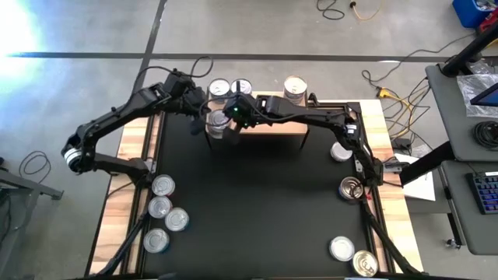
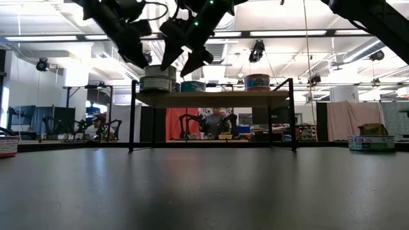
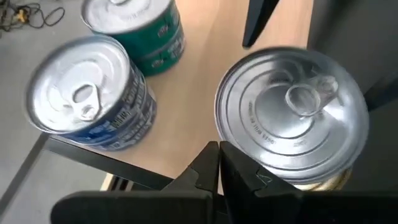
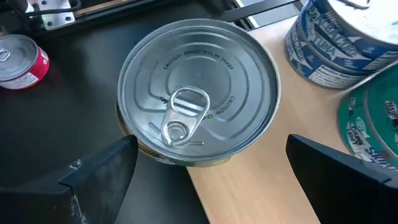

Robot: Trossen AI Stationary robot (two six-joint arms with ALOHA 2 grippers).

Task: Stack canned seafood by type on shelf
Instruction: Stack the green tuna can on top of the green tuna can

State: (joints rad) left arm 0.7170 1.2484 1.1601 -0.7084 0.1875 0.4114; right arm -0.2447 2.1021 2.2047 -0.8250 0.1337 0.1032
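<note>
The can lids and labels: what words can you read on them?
"CAUTION: EDGES WILL BE SHARP" runs round the silver lid of the can at the shelf edge, between the right gripper's open fingers; the raised letters are faint, so this is my best reading.
Blue-label can: white lettering, too blurred to read.
Green-label can: lettering too small to read.
Red can: nothing readable.

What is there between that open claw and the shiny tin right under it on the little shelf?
Nothing visible. The right gripper hangs open over the silver-topped tin at the shelf edge, fingers on either side. The blue tin stands apart.
</note>
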